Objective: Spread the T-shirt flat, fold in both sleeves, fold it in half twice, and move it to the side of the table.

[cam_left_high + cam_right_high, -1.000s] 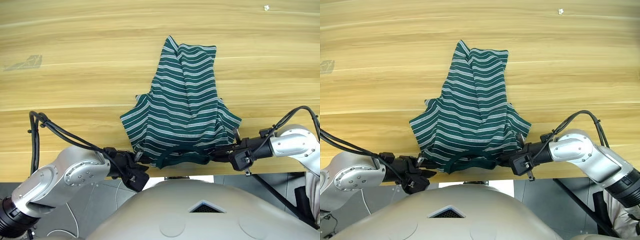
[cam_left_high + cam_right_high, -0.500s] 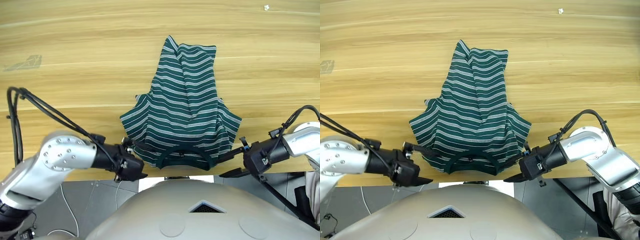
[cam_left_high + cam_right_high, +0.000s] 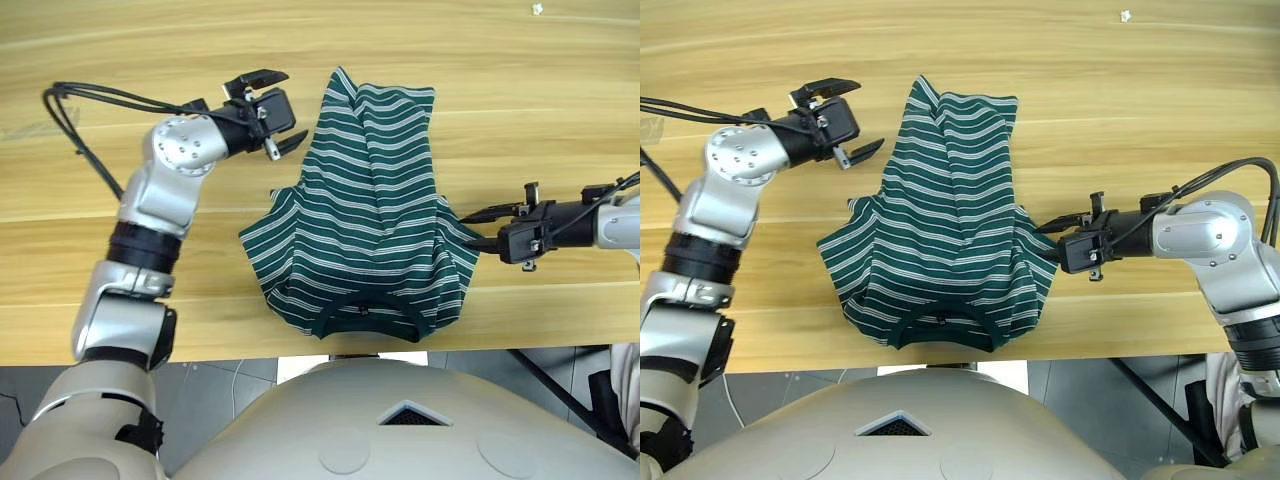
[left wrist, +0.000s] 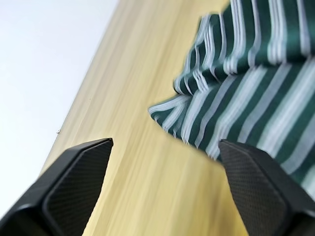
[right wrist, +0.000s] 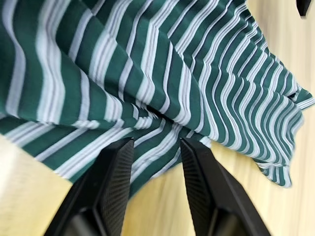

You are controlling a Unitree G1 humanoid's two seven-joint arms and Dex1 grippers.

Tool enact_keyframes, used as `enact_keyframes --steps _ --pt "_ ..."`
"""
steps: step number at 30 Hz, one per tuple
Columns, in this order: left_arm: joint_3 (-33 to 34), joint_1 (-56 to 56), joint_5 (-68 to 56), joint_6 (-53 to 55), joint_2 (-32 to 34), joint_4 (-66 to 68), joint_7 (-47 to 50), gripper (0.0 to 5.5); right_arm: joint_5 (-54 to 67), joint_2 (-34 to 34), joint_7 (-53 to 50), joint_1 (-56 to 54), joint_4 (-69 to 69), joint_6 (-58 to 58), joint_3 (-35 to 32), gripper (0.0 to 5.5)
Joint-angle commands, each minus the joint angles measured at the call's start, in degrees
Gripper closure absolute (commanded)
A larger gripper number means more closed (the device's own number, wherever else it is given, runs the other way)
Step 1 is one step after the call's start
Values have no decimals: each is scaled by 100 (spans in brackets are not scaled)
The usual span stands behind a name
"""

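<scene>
Light wood-grain table [image 3: 520,120], grain running left to right, even glare-free light, small white scrap [image 3: 536,9] near the far right edge. Below the near edge, grey tiled floor [image 3: 215,385] with a dark slanted bar [image 3: 560,395] at right. Left wrist view has plain pale background [image 4: 44,59] past the tabletop edge.

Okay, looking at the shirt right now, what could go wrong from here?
1. The T-shirt lies bunched in ridges, and the open right gripper is at its sleeve edge, so it may pinch several layers at once.
2. The open left gripper is beside the far corner, apart from the cloth; closing there might miss.
3. The collar is close to the table edge, so a pull could drag it over.
</scene>
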Motion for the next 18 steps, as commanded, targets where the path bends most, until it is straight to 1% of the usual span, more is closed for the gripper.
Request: enact_keyframes --steps 1,6,11,14,18 --pt "-157 -393 257 -381 -448 982 283 153 -434 399 -164 -129 568 -379 267 377" --pt "-189 -663 394 -732 -826 2033 556 153 -1101 706 -526 -331 1497 -902 494 377" --pt "-268 -657 647 -1039 -973 2964 922 153 -1497 867 -747 -531 2178 -1254 700 377" --pt "-358 -604 848 -1267 -879 3302 1125 153 -1448 793 -765 -491 2162 -1286 701 377" --pt "-306 -593 931 -1402 -557 3710 1325 153 -1339 603 -684 -334 2030 -1245 662 377"
